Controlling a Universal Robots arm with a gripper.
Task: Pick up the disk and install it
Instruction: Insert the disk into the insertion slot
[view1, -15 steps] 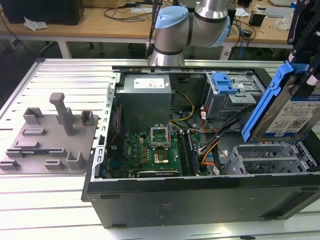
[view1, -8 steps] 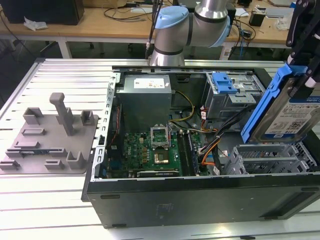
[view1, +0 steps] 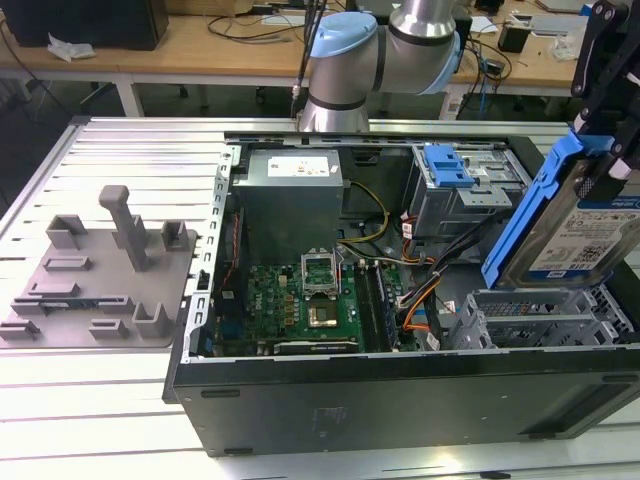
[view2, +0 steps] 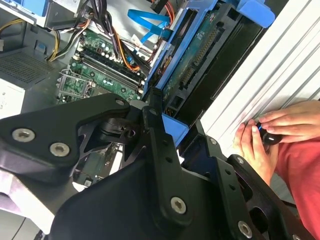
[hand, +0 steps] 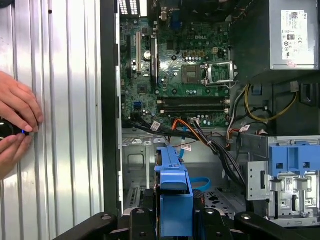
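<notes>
Holds the disk (view1: 565, 215) by its blue carrier, with the gripper (view1: 603, 135) clamped on the upper end. Hangs it tilted just above the drive cage (view1: 540, 315), lower edge near the cage's top rails and not yet seated. Confirms the clamp in the second wrist view, with black fingers (view2: 155, 130) pressed against the carrier's frame.

Looks risky on a few counts, judging from here. Could catch a carrier corner on a cage rail, given the tilt, and jam or twist in the grasp. Could snag the orange and black cable bundle (view1: 425, 295) lying just beside the cage, toward the motherboard (view1: 310, 295), and pinch a wire beneath the carrier. Could pivot under its own weight, being held at one end alone. Worth minding also a person's hands (hand: 17, 125) resting on the ribbed table (hand: 65, 100), well apart from the cage, beyond the case wall (hand: 110, 100).
</notes>
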